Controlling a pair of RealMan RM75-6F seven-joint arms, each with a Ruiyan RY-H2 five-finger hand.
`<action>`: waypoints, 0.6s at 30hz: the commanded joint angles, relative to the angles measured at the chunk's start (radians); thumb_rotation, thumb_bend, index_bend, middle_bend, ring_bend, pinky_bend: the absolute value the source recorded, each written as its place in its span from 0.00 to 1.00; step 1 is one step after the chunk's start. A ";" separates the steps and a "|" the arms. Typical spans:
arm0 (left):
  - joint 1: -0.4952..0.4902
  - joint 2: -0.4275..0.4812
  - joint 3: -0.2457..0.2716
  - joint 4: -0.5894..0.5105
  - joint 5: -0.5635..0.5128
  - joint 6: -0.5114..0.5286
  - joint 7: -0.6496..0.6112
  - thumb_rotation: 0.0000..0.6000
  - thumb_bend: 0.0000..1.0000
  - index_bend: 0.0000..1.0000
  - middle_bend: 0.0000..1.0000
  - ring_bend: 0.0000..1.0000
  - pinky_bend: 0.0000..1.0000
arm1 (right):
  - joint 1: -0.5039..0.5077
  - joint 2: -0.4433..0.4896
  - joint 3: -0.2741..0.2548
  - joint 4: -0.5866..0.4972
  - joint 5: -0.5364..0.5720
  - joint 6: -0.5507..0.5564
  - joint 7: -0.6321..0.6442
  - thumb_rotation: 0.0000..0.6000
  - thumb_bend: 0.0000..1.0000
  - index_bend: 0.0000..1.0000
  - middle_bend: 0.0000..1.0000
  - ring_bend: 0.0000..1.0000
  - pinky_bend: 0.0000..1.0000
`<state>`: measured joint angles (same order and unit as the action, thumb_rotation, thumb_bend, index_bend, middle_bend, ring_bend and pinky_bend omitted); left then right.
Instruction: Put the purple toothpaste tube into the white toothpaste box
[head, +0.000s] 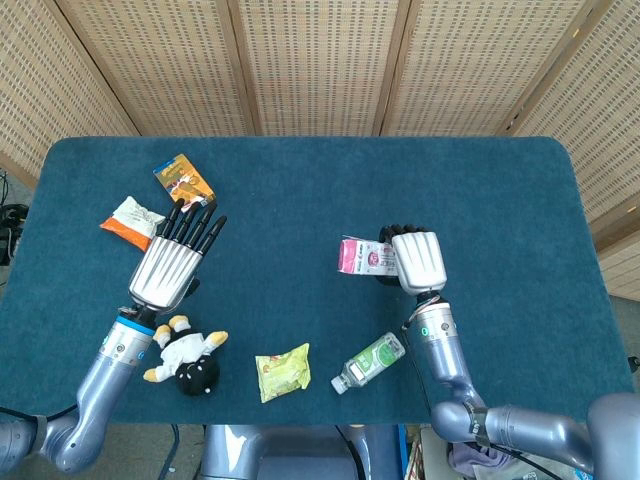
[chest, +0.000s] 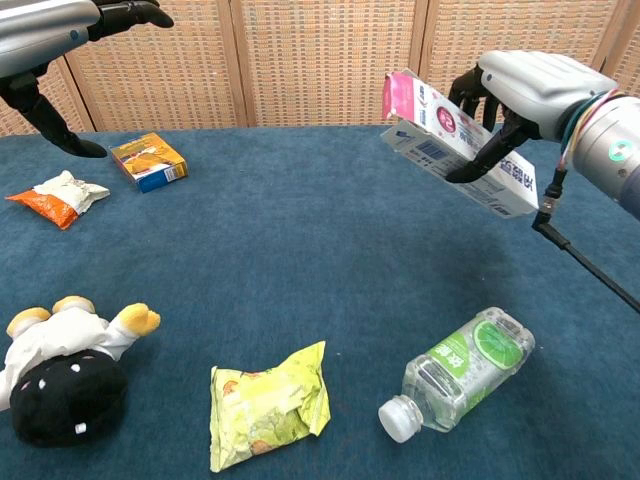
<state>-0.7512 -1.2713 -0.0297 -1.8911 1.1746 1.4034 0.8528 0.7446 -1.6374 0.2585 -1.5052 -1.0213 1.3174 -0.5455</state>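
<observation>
Right robot hand (chest: 520, 85) holding white toothpaste box (chest: 455, 145) tilted above table (chest: 300, 230), left robot hand (head: 175, 262) empty, fingers extended

Silver-blue arms, ribbed silver left hand (head: 168, 268) with black fingers (head: 196, 226).

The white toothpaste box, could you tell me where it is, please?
The white toothpaste box is held in the air by the right hand, right of centre, above the table beyond the water bottle.

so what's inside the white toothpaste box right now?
Cannot tell. The white toothpaste box is held in the air by the right hand, its pink end flap covering the opening. No purple tube shows in either view.
</observation>
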 joint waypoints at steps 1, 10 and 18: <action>0.022 -0.001 0.012 0.002 0.027 0.003 -0.017 1.00 0.11 0.04 0.00 0.00 0.00 | -0.014 0.012 -0.014 0.009 0.000 -0.006 -0.014 1.00 0.15 0.64 0.59 0.48 0.53; 0.082 -0.025 0.036 0.041 0.074 0.000 -0.058 1.00 0.11 0.04 0.00 0.00 0.00 | -0.053 0.064 -0.093 0.050 -0.021 -0.008 -0.156 1.00 0.15 0.64 0.59 0.48 0.53; 0.115 -0.028 0.031 0.068 0.097 -0.007 -0.091 1.00 0.11 0.04 0.00 0.00 0.00 | -0.071 0.094 -0.119 0.051 0.010 -0.011 -0.290 1.00 0.15 0.65 0.59 0.48 0.53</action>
<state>-0.6387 -1.2997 0.0022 -1.8243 1.2692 1.3977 0.7636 0.6815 -1.5535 0.1481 -1.4553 -1.0259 1.3079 -0.8080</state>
